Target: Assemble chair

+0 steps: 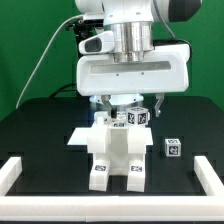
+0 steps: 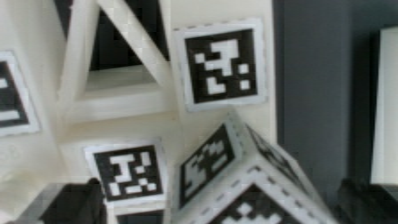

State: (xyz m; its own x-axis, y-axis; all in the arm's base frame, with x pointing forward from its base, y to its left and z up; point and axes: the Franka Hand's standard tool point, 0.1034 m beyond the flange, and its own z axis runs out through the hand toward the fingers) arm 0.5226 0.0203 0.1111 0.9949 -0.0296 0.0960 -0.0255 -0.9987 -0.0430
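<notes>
At the exterior view's left, a rail edges the black table. In the centre of the frame stands the part-built chair, with a flat panel jutting from its left side and a tagged cube on top. The gripper hangs just over that cube. It is parted and not clamped on anything. Toward the right, a loose cube lies apart. Only the wrist view shows the tags close up, beside a tilted cube.
</notes>
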